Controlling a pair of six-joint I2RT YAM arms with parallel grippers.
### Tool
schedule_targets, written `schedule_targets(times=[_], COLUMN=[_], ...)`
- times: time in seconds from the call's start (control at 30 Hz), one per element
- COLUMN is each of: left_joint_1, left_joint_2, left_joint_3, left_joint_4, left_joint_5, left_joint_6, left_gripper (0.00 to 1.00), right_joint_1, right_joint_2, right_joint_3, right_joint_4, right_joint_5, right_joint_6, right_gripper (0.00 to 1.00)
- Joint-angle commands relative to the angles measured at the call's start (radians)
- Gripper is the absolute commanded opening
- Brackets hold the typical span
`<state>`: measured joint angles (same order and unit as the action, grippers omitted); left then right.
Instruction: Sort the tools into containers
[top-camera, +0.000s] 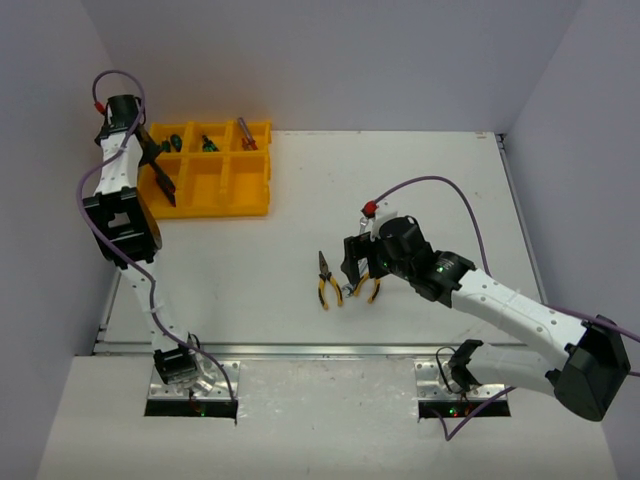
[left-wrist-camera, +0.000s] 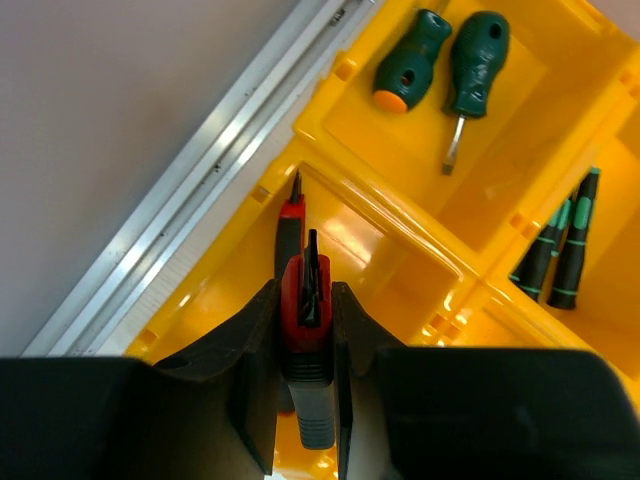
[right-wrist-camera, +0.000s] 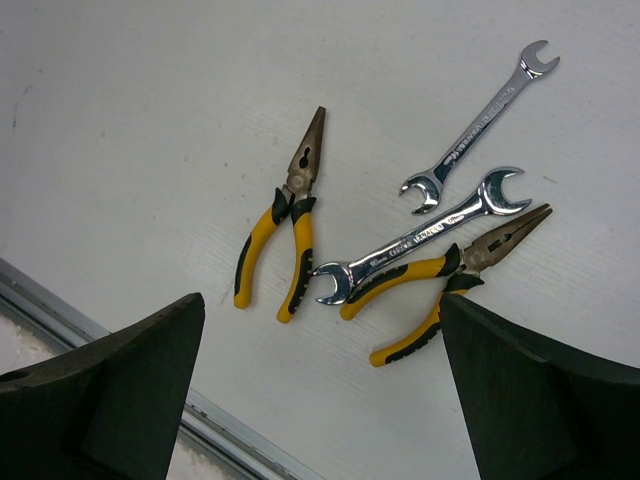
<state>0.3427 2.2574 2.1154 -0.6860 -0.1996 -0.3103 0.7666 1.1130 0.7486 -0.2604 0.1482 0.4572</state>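
My left gripper is shut on the red-black utility knife and holds it over the front-left compartment of the yellow tray. The tray's divider wall shows in the left wrist view. My right gripper is open and empty above two yellow-handled pliers and two silver wrenches lying on the table. In the right wrist view that gripper hangs wide over them without touching. One pair of pliers lies just left of it in the top view.
Two green stubby screwdrivers lie in the back-left compartment and two thin green-black screwdrivers in the back-middle one. Red-handled pliers lie in the back-right compartment. A metal rail runs along the table's near edge.
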Motion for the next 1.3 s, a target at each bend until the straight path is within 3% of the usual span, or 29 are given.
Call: schedule_targets(times=[0.0, 0.13, 0.27, 0.6, 0.67, 0.77, 0.83, 0.93, 1.07, 1.2, 1.27], left_joint_1=[0.0, 0.006, 0.006, 0.001, 0.001, -0.001, -0.011, -0.04, -0.07, -0.085, -0.09], left_joint_2=[-0.022, 0.032, 0.04, 0.101, 0.102, 0.091, 0.071, 0.019, -0.142, -0.432, -0.656], left_joint_3=[0.11, 0.205, 0.158, 0.175, 0.182, 0.183, 0.183, 0.206, 0.195, -0.054, -0.291], left_joint_4=[-0.065, -0.144, -0.122, -0.124, -0.125, -0.131, -0.137, -0.15, -0.143, -0.042, 0.042], left_joint_5=[0.055, 0.02, 0.0, -0.019, -0.017, -0.015, -0.018, -0.02, -0.021, 0.009, 0.041], left_joint_6=[-0.025, -0.022, -0.022, -0.019, -0.019, -0.024, -0.028, -0.035, -0.061, -0.108, -0.172], left_gripper=[0.05, 0.08, 0.08, 0.24, 0.33, 0.64, 0.79, 0.99, 1.0, 1.0, 1.0], right_joint_1=[-0.003, -0.003, -0.003, -0.003, -0.002, -0.003, -0.003, -0.003, -0.003, -0.003, -0.003], right_joint_2=[0.001, -0.003, -0.013, -0.012, -0.012, -0.012, -0.009, 0.0, 0.025, 0.077, 0.144], right_joint_3=[0.008, 0.006, 0.0, -0.003, -0.004, -0.005, -0.005, -0.003, 0.003, 0.034, 0.085], right_joint_4=[0.056, 0.055, 0.058, 0.064, 0.064, 0.066, 0.068, 0.069, 0.069, 0.052, -0.007], right_joint_5=[-0.004, -0.006, -0.007, -0.01, -0.011, -0.013, -0.014, -0.015, -0.009, 0.054, 0.164], right_joint_6=[0.005, 0.008, 0.009, 0.009, 0.008, 0.009, 0.009, 0.009, 0.012, 0.077, 0.181], right_gripper=[0.99, 0.99, 0.99, 0.99, 0.99, 0.99, 0.99, 0.99, 0.99, 0.99, 0.99])
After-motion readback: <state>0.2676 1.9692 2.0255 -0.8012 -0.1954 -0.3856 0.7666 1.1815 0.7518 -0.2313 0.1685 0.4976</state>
